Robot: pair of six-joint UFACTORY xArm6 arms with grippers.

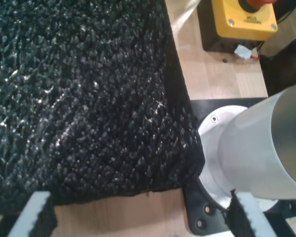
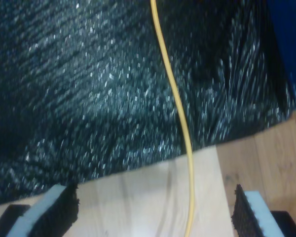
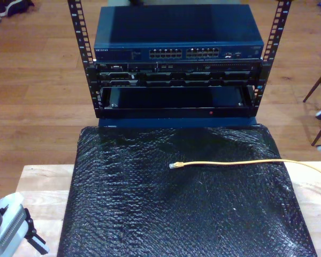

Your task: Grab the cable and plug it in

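Note:
The cable is thin and yellow, lying across the black textured mat. Its clear plug rests near the mat's middle, and the cord runs off the exterior view's right edge. In the second wrist view the cable crosses from the mat onto bare wood. It passes between the spread fingers of my second gripper, which is open and above it. My first gripper is open over a corner of the mat, with nothing between its fingers. An arm's gripper shows at the exterior view's lower left.
A rack behind the mat holds a blue network switch with rows of ports. A yellow emergency-stop box and a silver arm base stand on the wooden table. Chair legs stand at the exterior view's right.

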